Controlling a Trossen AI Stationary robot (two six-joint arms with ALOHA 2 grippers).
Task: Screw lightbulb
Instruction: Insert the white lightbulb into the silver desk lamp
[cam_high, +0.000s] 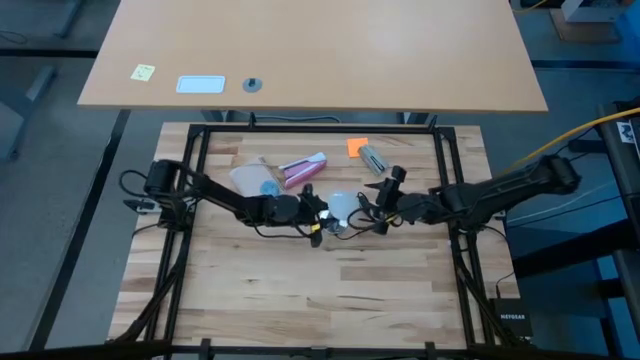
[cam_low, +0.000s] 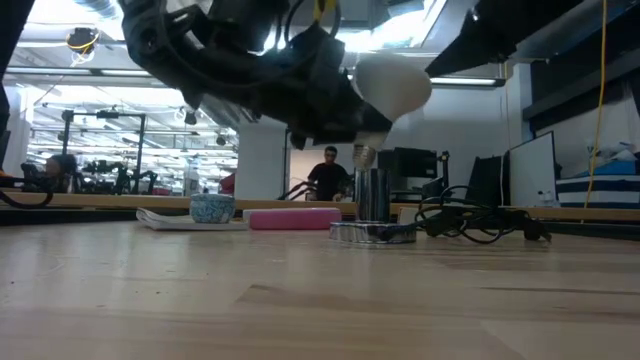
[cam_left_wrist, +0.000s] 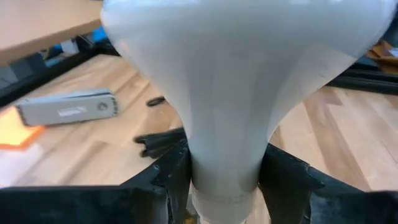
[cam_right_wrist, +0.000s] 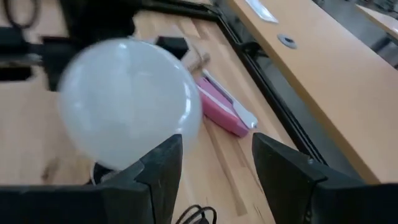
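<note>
The frosted-white lightbulb (cam_left_wrist: 236, 74) is up off the table at its middle, with my left gripper (cam_high: 318, 212) shut on it. In the low view the bulb (cam_low: 392, 85) tilts, and its grey screw base (cam_low: 364, 155) points down right above the mouth of the silvery socket (cam_low: 372, 205). The socket stands upright on its round foot on the wood. My right gripper (cam_right_wrist: 214, 165) comes from the table's right and stands open beside the globe (cam_right_wrist: 127, 102), with nothing between its fingers. My left gripper pinches the bulb's tapering neck (cam_left_wrist: 224, 155), just above the screw base, between its two fingers (cam_left_wrist: 177, 171). The fingers reach in from the table's left, almost level. The bulb is lifted and tilted, globe up, base down over the socket; whether the base touches the socket I cannot tell.
A pink-and-white tube (cam_high: 303, 168) and a white bag (cam_high: 250, 178) lie behind the arms. A grey device (cam_high: 373, 159) and an orange note (cam_high: 357, 147) lie at the back, just right of the middle. The socket's black cord (cam_low: 470, 222) coils beside it. The near half of the table (cam_high: 320, 290) is bare wood.
</note>
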